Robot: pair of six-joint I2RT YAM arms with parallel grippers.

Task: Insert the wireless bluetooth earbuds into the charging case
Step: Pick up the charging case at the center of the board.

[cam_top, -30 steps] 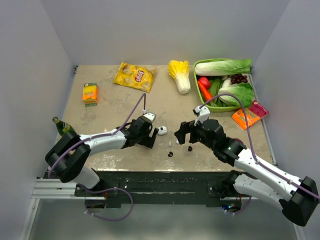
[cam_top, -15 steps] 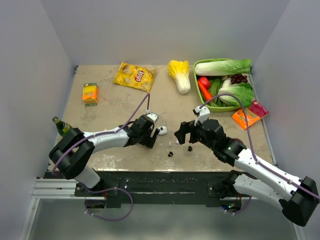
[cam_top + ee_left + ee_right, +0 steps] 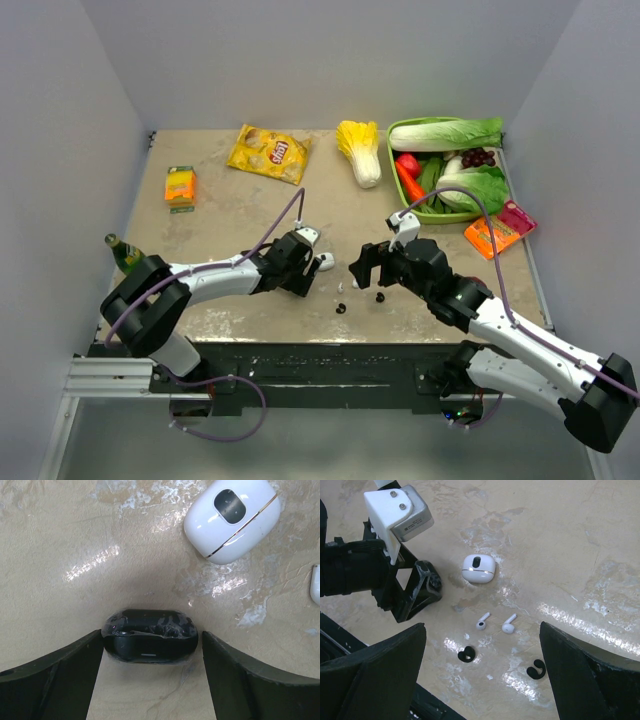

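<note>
Left arm has shifted slightly right and the left end effector point(image 3: 150, 647) has narrowed. It is not clamped yet: it straddles the black case point(image 3: 149, 640), fingers just beside its ends. The case sits on the table point(image 3: 60, 540). White case point(image 3: 231, 520) lies shut, near but apart. Right end effector point(image 3: 482, 627) gapes wide, empty, above the buds. Two white buds point(image 3: 482, 623) lie side by side, two black buds point(image 3: 466, 654) nearer the front edge, all loose outside both cases.

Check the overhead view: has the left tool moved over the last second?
Yes. The left tool slid slightly right, toward the white case, which stayed put.
</note>
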